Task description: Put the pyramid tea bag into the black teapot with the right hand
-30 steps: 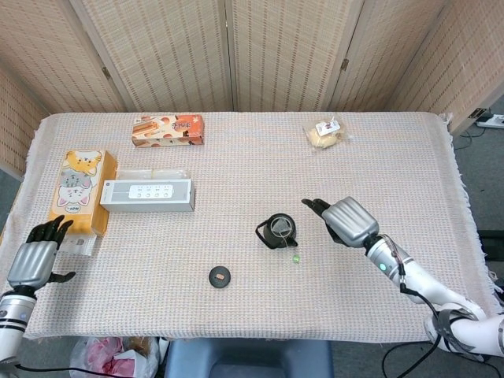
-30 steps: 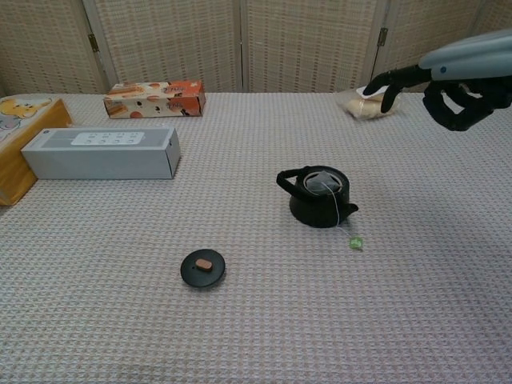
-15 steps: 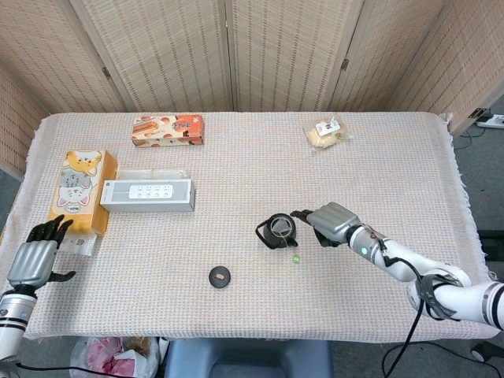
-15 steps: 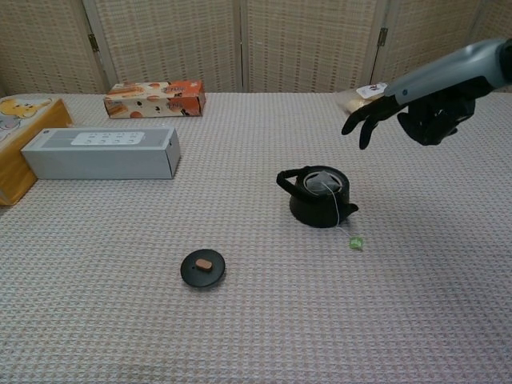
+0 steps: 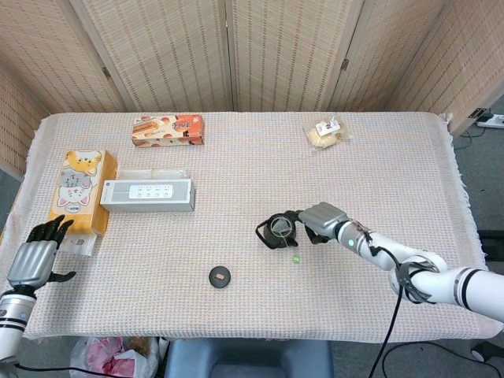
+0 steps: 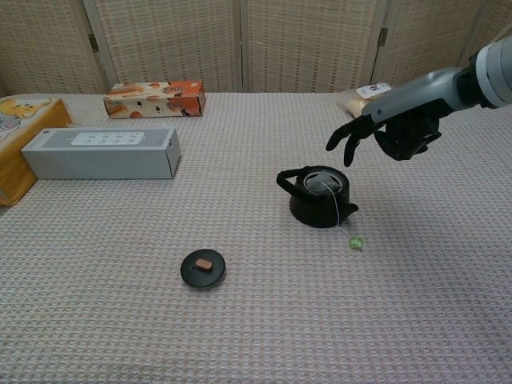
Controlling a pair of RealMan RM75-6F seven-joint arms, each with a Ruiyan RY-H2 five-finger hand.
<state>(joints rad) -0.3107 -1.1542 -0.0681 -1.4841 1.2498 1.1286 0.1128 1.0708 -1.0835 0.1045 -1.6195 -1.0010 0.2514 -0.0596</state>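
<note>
My right hand's fingers (image 6: 346, 142) are spread and hold nothing; they hang just above and behind the black teapot (image 6: 318, 197), not touching it. In the head view that right hand (image 5: 318, 221) sits just beside the pot's rim. My left hand (image 5: 33, 257) shows only in the head view, at the near left table edge, fingers loosely apart and holding nothing.

Nearest me on the cloth is the teapot lid (image 6: 202, 268), lying well apart from the pot with its brown knob up. The teapot stands upright and uncovered. Inside it I see the pyramid tea bag (image 6: 322, 182) as a pale shape filling the opening; its string runs over the rim to a small green tag (image 6: 355, 241) resting on the cloth just beside the pot. The chest view shows the string plainly; the head view shows only the tag (image 5: 295, 257).

Further back on the left lie a grey box (image 6: 102, 152) and an orange cat-print box (image 5: 79, 188), the latter mostly cut off in the chest view. At the far edge are a snack box (image 6: 155, 98) and a wrapped bun (image 5: 324, 132).
</note>
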